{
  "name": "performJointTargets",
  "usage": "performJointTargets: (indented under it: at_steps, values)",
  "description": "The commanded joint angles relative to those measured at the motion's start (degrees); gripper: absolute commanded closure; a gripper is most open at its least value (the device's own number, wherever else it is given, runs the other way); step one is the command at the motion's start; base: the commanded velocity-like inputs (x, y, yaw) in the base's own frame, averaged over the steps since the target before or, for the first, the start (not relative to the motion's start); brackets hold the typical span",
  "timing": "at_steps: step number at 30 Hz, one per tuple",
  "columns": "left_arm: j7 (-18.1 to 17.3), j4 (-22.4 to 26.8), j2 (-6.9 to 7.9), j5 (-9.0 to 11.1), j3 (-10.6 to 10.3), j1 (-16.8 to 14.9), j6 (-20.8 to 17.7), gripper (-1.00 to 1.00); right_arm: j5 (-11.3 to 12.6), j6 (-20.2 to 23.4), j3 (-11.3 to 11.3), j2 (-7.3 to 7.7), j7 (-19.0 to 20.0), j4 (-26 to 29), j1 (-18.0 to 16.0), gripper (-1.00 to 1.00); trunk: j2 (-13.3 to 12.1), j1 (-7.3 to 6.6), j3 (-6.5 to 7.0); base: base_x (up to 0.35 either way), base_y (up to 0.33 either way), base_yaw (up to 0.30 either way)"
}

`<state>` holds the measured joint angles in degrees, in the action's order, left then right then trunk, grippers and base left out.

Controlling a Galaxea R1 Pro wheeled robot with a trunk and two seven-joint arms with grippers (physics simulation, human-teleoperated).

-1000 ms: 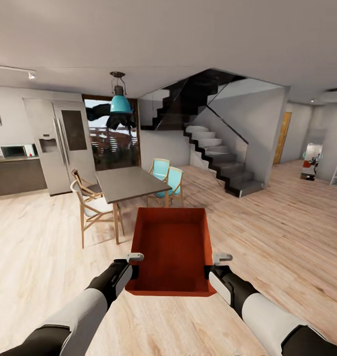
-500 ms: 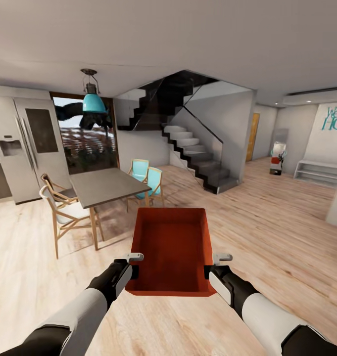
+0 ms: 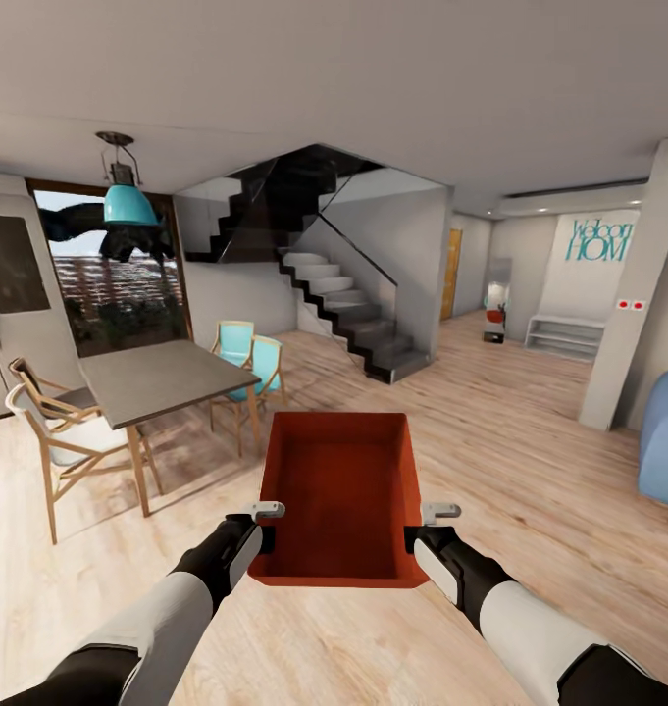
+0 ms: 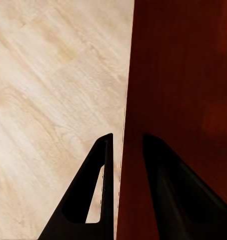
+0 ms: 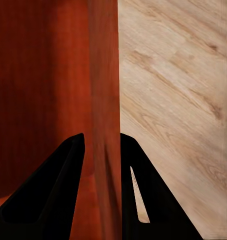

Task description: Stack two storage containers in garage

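Observation:
An orange-red open-top storage container [image 3: 338,495] hangs in front of me above the light wood plank floor, held between both arms. My left gripper [image 3: 264,537] is shut on its left wall, and the left wrist view has that wall [image 4: 183,100] pinched between the dark fingers [image 4: 101,165]. My right gripper [image 3: 415,539] is shut on the right wall, seen in the right wrist view as the red wall [image 5: 101,100] between its two fingers [image 5: 138,165]. The container is empty and roughly level.
A grey dining table [image 3: 162,378] with wooden and teal chairs [image 3: 243,353] stands to the left. A dark staircase [image 3: 343,314] rises ahead, with a hallway and white shelf [image 3: 564,338] beyond. A pillar [image 3: 633,294] and a blue sofa edge [image 3: 665,451] are at the right.
The whole view has swung to the right: fridge and table slid left, pillar and sofa came in at the right. The container and both grippers stay the same.

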<state>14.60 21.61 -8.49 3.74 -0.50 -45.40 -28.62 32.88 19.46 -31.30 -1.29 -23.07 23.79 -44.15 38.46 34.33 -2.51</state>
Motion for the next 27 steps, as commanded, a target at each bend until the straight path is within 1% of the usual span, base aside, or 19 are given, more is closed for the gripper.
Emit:
performJointTargets:
  at_steps: [1,27]
  values:
    - [1.2,0.1,0.08,-1.7,-0.3,0.0,-0.7,1.0,-1.5,0.5,1.0,0.06,-0.6,0.1,-0.2,1.0,0.1,0.02,-0.06,0.0,0.0,-0.268]
    - [1.3,0.1,0.05,-1.7,-0.3,0.0,-0.7,1.0,-1.5,0.5,1.0,0.06,-0.6,0.1,-0.2,1.0,0.1,0.02,1.15,0.0,0.0,-0.252]
